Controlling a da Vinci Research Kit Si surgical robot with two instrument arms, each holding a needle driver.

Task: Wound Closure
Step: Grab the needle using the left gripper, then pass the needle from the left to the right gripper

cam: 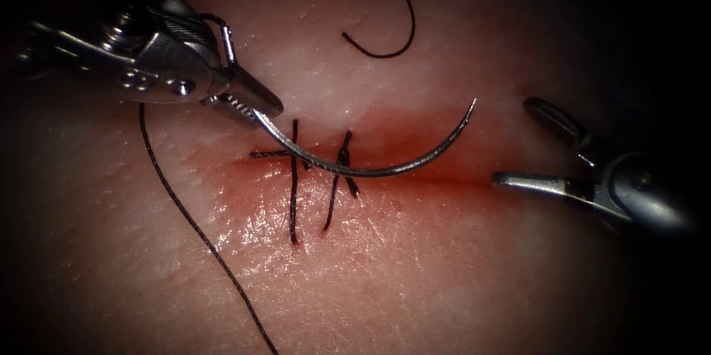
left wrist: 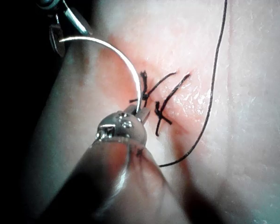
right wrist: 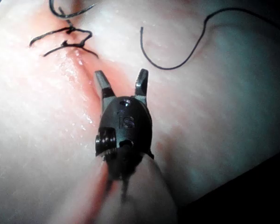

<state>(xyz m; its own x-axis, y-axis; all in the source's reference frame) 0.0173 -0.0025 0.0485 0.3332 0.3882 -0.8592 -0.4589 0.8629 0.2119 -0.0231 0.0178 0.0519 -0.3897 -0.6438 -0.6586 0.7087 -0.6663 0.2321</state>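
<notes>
A pale slab of tissue (cam: 444, 281) lies under two metal tools, with a cut (cam: 437, 177) running across it from left to right, ringed by red fluid (cam: 400, 140); the left tool (cam: 255, 107) comes in from the upper left, its jaws pressed together on the blunt end of a curved needle (cam: 370, 172); the needle sweeps from those jaws down and to the right, then rises to a free point above the cut, and it hangs over the tissue rather than in it; two dark stitches (cam: 294, 184) cross the left part of the cut, each with a small knot, and the needle's curve passes in front of them; a long dark thread (cam: 196, 229) trails from behind the left tool down across the tissue to the lower edge; another loose curl of thread (cam: 400, 36) lies on the tissue above the cut; the right tool (cam: 529, 144) sits at the right end of the cut, its two jaws spread apart and holding nothing, the lower jaw lying along the line of the cut; from the left wrist camera, the left tool (left wrist: 139, 112) pinches the needle (left wrist: 126, 60) just beside the stitches (left wrist: 163, 100), with the thread (left wrist: 214, 79) running past them; from the right wrist camera, the right tool (right wrist: 122, 84) shows both jaws splayed over the reddened tissue (right wrist: 233, 130), the stitches (right wrist: 67, 37) well beyond its tips.
</notes>
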